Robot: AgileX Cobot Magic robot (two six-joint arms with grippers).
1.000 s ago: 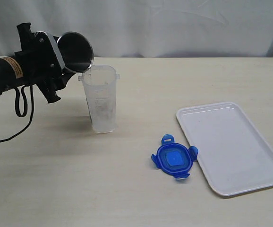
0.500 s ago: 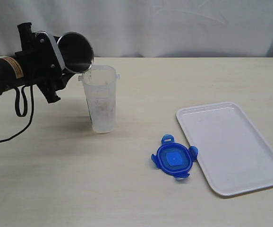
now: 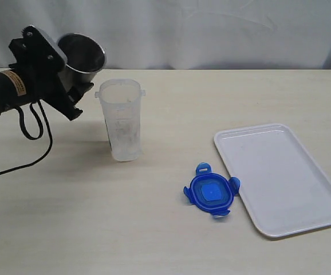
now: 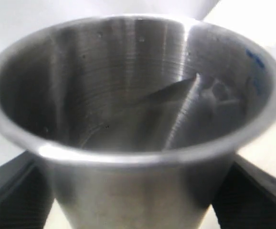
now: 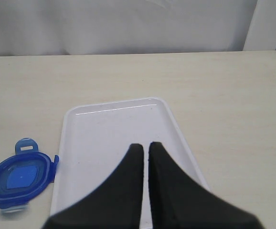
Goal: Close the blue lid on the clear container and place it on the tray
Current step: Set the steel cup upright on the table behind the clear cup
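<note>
Left tool [image 3: 69,67] holds steel cup [image 3: 84,52]; blue lid [image 3: 211,195] beside tray [image 3: 286,183].

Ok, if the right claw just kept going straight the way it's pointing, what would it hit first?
Probably the tray: the shut right claw points at its white surface in the right wrist view, with nothing between. How high the claw is above it is unclear.
</note>
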